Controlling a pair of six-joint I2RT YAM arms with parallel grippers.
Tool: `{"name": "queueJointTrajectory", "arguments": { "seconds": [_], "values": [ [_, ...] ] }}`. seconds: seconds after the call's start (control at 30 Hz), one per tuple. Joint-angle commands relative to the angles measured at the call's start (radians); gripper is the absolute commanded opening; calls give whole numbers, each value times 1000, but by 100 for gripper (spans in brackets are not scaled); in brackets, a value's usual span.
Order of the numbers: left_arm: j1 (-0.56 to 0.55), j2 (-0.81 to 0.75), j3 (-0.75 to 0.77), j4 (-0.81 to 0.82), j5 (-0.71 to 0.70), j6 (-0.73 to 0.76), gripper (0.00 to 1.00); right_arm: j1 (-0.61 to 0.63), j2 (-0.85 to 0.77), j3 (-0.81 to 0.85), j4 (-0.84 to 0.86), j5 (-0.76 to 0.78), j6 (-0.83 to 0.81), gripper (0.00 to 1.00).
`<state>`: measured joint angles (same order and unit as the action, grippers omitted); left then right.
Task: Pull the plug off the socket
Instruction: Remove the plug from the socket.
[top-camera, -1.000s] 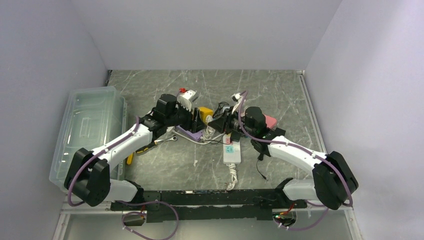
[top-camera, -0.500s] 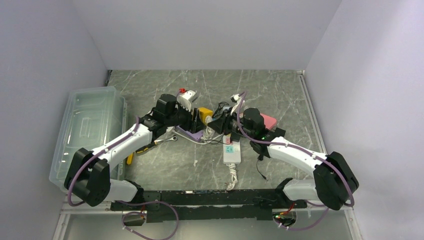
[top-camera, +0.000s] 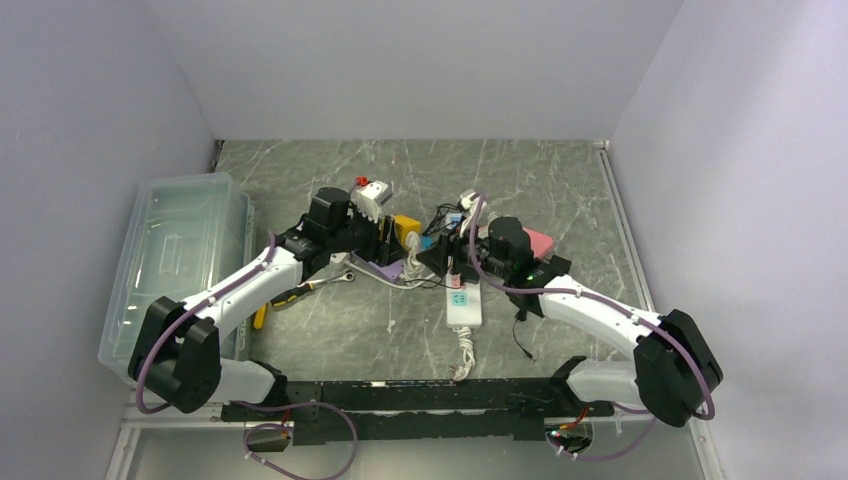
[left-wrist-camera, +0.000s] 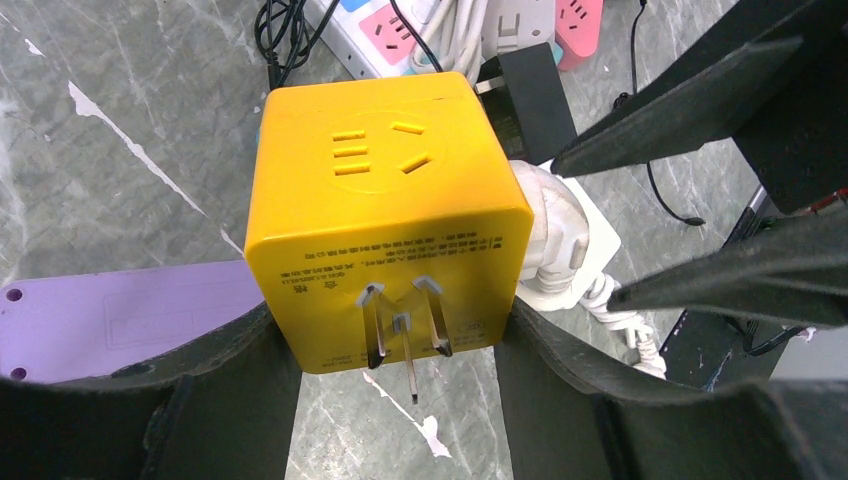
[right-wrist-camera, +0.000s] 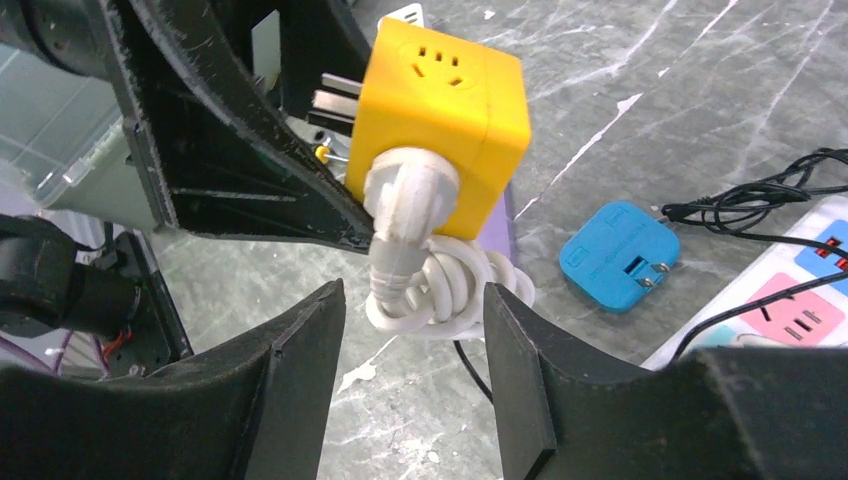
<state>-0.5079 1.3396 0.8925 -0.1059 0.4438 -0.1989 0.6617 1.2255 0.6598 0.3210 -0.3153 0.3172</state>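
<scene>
Both jaws of the left gripper (left-wrist-camera: 395, 350) clench the yellow cube socket (left-wrist-camera: 385, 200) at the centre of the left wrist view, its prongs toward the camera. In the right wrist view the right gripper (right-wrist-camera: 412, 300) stands released, a jaw either side of the white plug (right-wrist-camera: 405, 200), which sits in the cube's side at upper centre. At right, a blue adapter (right-wrist-camera: 618, 255) lies on the marble table (right-wrist-camera: 640, 90).

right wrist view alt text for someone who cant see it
A white plug sits in the side of a yellow socket cube held by the left fingers. The right fingers stand open either side of its cord. A blue adapter lies nearby.
</scene>
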Motion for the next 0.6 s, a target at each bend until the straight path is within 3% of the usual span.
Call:
{"name": "queueJointTrajectory", "arguments": {
  "seconds": [0.0,0.57],
  "values": [
    [4,-37,38,43,32,4,0,40,-1,44,22,35,-53,56],
    [3,-51,35,46,75,14,0,84,112,95,7,155,-80,45]
  ]
}}
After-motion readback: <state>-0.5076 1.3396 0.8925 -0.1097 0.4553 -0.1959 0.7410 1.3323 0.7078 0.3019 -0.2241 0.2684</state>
